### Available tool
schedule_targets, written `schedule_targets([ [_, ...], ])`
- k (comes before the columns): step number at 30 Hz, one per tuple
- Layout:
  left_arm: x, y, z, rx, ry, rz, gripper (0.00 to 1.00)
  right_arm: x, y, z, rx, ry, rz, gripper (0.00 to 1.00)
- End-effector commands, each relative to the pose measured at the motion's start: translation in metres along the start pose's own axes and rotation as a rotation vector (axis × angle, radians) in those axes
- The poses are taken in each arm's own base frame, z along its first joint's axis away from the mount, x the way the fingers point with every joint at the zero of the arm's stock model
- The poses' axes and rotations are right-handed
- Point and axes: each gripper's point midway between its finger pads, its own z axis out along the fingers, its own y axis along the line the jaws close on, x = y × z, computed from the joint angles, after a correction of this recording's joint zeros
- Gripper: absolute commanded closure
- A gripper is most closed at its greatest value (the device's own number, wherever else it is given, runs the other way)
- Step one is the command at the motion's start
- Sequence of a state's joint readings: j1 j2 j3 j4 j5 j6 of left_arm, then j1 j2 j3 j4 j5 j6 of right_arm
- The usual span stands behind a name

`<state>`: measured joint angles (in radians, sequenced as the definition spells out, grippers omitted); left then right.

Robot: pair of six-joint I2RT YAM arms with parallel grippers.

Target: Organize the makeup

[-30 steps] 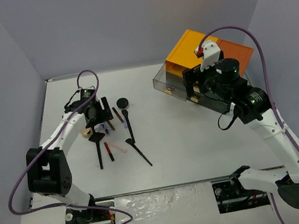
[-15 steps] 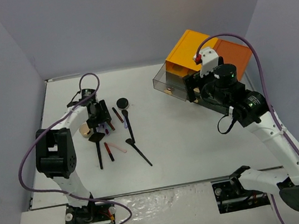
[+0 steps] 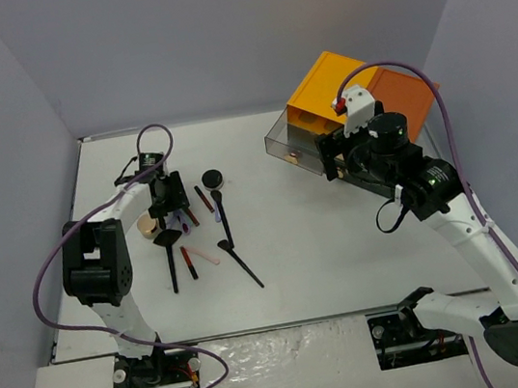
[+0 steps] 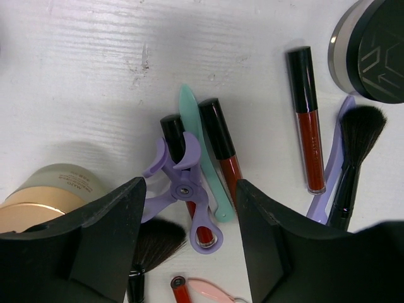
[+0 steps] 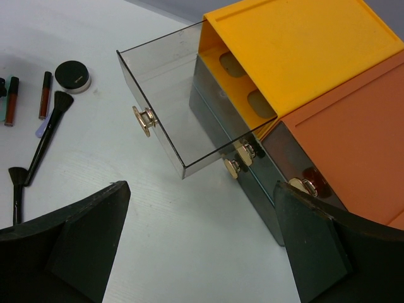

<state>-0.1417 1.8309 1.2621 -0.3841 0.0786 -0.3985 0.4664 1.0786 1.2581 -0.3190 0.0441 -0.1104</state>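
Left claw (image 4: 189, 186) half-open, straddling purple curler (image 4: 180, 167), gripping nothing. Makeup (image 3: 212, 179) scattered on bench (image 3: 347, 259), left side. Right claw (image 5: 201, 186) wide, empty, near open drawer (image 5: 164, 95) of orange box (image 5: 303, 50).

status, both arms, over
Left gripper open, straddling purple curler. Right gripper open, empty, facing open drawer. Red stick and teal tool crowd the curler.
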Motion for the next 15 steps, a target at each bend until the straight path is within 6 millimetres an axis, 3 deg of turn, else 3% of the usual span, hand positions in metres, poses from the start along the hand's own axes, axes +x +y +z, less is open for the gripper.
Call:
schedule_targets([
  [1,-0.0355,-0.0104,-0.0087,0.046,-0.108,0.021,0.47,-0.0196,0.0033,-0.0028,-0.026,-0.077,-0.004,0.06],
  [15,-0.0353,-0.0111,0.001,0.049,-0.108,0.01,0.54,-0.0194,0.0108,-0.0045,-0.069,-0.082,-0.004,0.06],
])
